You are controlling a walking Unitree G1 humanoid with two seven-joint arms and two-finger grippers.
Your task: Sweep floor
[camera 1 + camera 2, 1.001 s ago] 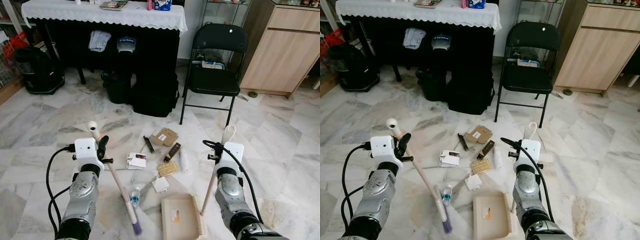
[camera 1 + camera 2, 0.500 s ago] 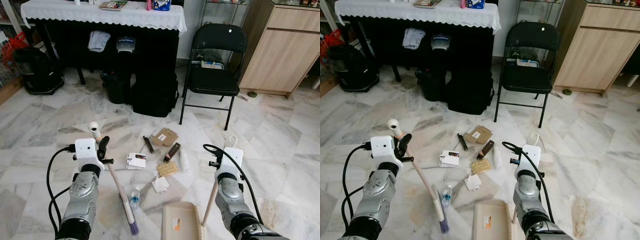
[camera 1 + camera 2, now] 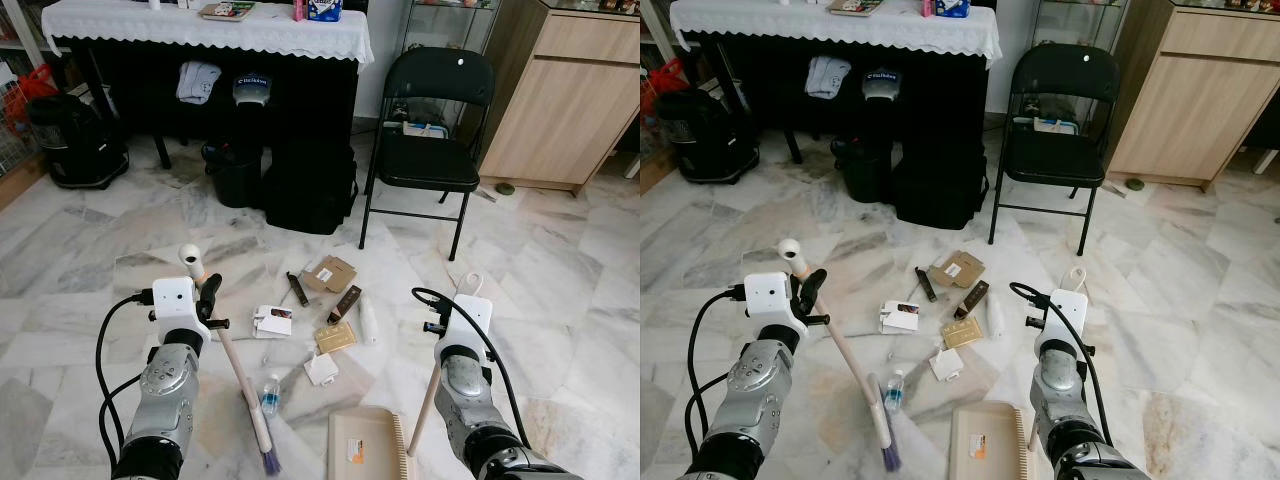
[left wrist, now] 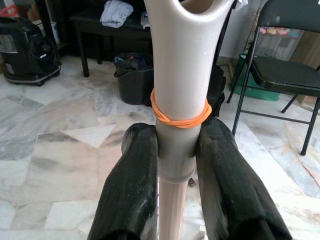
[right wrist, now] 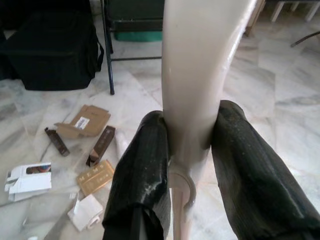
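My left gripper [image 4: 175,145] is shut on the beige broom handle [image 3: 225,345], just below its orange rubber band [image 4: 181,117]. The broom slants down to its purple bristles [image 3: 268,461] on the marble floor. The right gripper [image 5: 190,135] is shut on the dustpan's upright beige handle [image 3: 428,405]; the tan dustpan [image 3: 365,448] lies flat in front of me. Litter lies between them: a small plastic bottle [image 3: 269,393], white paper [image 3: 322,369], a tan card [image 3: 335,337], a white carton [image 3: 272,321], a brown cardboard box [image 3: 330,273] and a white tube [image 3: 368,320].
A black folding chair [image 3: 432,150] stands at the back right beside a wooden cabinet [image 3: 570,110]. A table with a white cloth [image 3: 200,25] has black bags [image 3: 310,185] under it. A black vacuum cleaner [image 3: 75,135] sits at the far left.
The right gripper has drawn the dustpan and its handle back towards me, away from the litter. The broom has stayed almost where it was.
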